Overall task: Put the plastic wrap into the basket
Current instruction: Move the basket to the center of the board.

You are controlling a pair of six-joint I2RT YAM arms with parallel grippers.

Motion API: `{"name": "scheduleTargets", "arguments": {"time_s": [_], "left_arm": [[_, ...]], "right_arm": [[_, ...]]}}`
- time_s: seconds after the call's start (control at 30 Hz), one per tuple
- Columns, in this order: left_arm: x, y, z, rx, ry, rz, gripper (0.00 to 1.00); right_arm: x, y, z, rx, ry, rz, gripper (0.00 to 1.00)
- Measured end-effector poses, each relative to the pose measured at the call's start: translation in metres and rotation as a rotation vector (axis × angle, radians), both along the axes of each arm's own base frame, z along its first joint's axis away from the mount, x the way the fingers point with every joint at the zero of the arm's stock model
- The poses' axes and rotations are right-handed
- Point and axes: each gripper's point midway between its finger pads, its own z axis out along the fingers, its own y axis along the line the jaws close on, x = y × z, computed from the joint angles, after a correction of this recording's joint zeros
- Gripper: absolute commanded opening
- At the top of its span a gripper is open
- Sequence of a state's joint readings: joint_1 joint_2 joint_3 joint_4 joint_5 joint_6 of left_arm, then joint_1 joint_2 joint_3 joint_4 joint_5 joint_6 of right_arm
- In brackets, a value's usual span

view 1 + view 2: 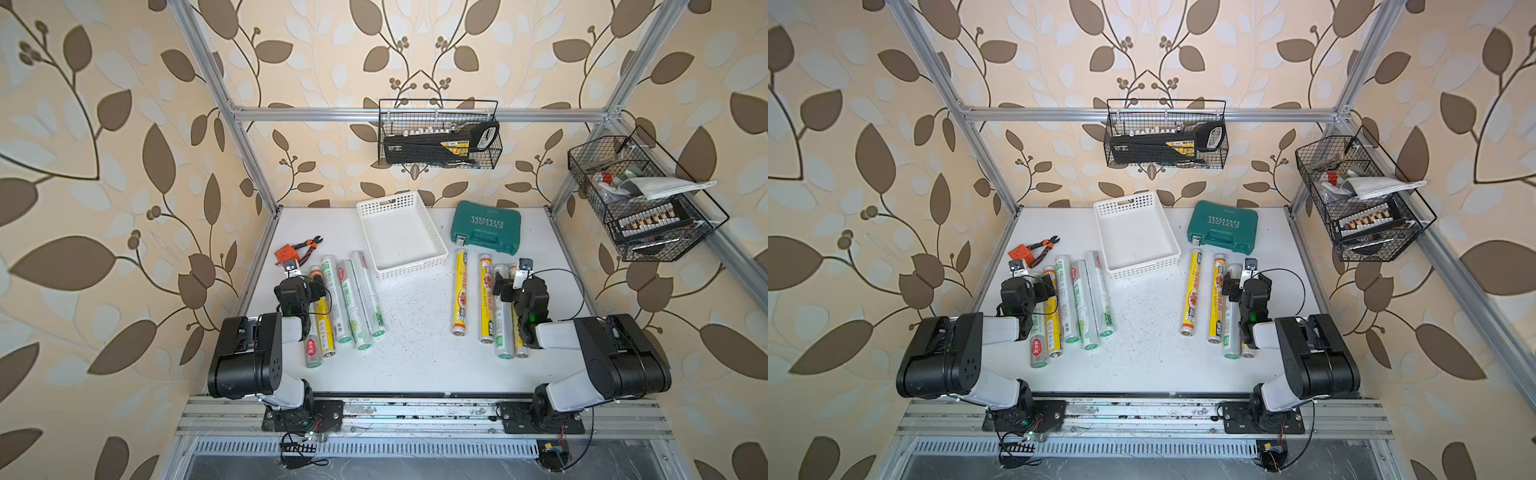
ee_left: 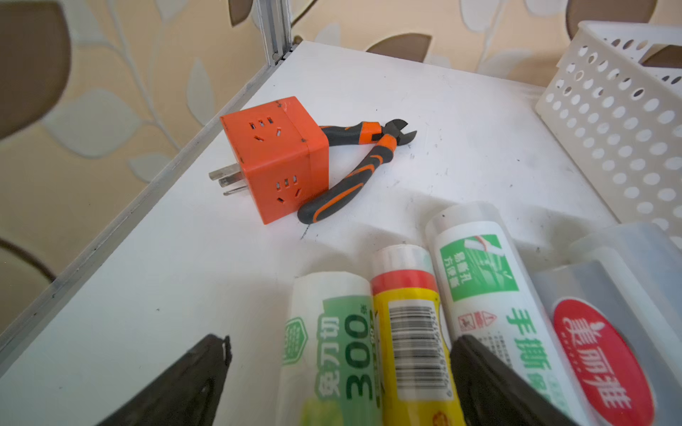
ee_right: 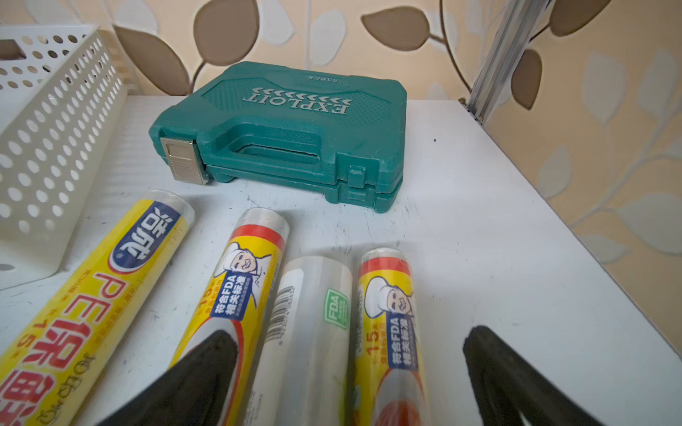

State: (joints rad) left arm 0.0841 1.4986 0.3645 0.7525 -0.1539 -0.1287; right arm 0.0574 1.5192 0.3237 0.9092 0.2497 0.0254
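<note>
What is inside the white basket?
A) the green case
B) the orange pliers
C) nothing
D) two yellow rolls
C: in both top views the basket shows only its bare white floor, and the rolls lie on the table to either side of it.
</note>
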Motion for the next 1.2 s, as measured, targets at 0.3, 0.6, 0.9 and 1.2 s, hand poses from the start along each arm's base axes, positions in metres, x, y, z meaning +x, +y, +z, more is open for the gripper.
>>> {"name": "scheduleTargets", "arguments": {"time_s": [0.3, 0.6, 0.9, 1.2], "left_arm": [[0.000, 0.000, -0.001, 0.000, 0.003, 0.000, 0.99], [0.000, 0.000, -0.001, 0.000, 0.004, 0.001, 0.99], [-0.013, -0.008, 0.055, 0.000, -0.065, 0.021, 0.99], [0.004, -0.032, 0.152, -0.344, -0.132, 0.037, 0.99]], "right_arm": [[0.000, 0.000, 0.000, 0.000, 0.000, 0.001, 0.99], [0.002, 0.000, 0.000, 0.016, 0.000, 0.021, 0.99], [0.002, 0.001, 0.035, 0.024, -0.011, 0.025, 0.99], [0.025, 0.010, 0.135, 0.342, 0.020, -0.022, 0.99]]}}
